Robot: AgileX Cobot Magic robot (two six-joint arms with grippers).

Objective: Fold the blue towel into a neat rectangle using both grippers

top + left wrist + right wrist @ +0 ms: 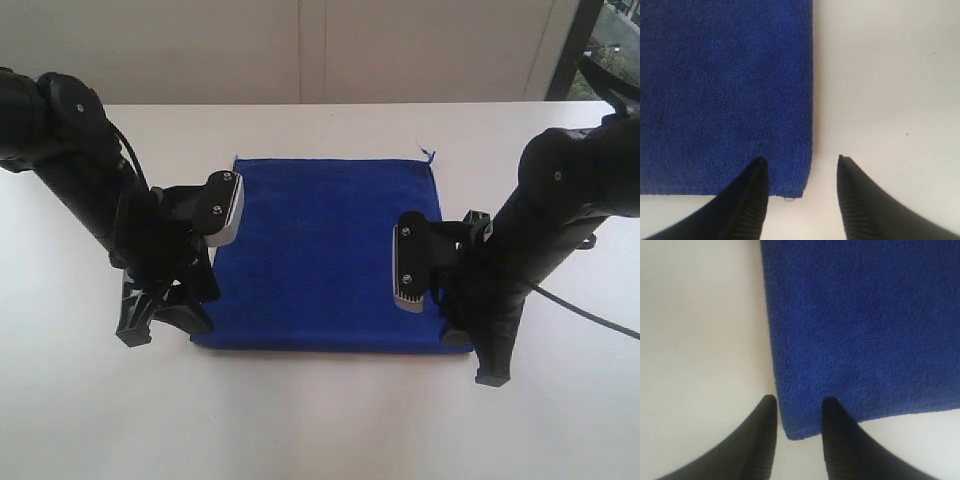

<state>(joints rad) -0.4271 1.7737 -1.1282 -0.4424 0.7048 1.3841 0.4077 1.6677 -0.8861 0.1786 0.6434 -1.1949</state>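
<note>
Left tool (801, 158) apparently astride towel (725, 90) edge

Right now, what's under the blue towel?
The blue towel lies flat on the white table, which shows all around it. Anything beneath the cloth is covered, so I cannot tell.

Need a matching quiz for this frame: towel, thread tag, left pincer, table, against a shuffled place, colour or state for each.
Things:
1. towel
2. thread tag
3. left pincer
4. table

Descriptions:
A. white
B. open, astride the towel's edge near a corner
C. at the towel's far right corner in the exterior view
D. blue, lying flat

Pairs: 1-D, 2-C, 3-B, 4-A
</note>
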